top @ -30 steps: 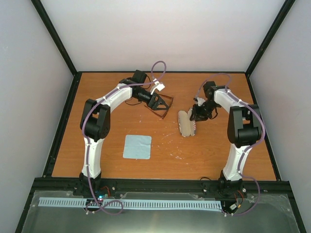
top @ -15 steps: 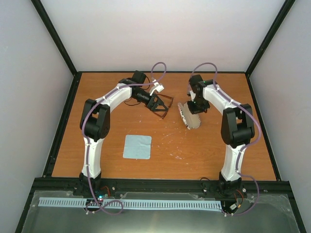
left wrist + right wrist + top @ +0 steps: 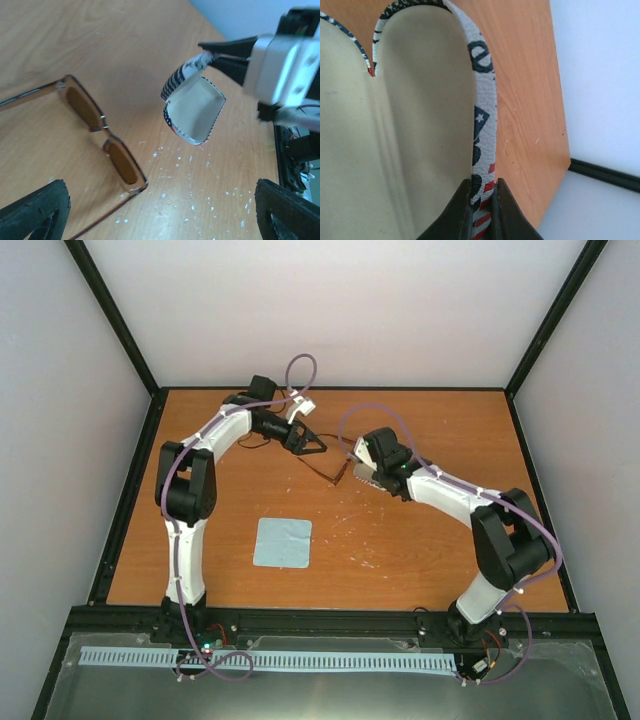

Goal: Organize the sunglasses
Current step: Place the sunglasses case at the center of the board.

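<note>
The case (image 3: 194, 112) is pinched beside the sunglasses (image 3: 102, 134) by the outstretched right gripper (image 3: 482, 200); the left gripper (image 3: 160, 220) is held agape, empty, over the wooden table (image 3: 430, 550).

A light blue cloth (image 3: 282, 542) lies on the orange worktop (image 3: 440, 540); sunglasses (image 3: 104, 134) rest beyond it, white specks (image 3: 352, 516) between.

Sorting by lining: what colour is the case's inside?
Plain cream; the case shows it best in the right wrist view.

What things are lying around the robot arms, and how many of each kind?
sunglasses: 1
case: 1
cloth: 1
total: 3
</note>
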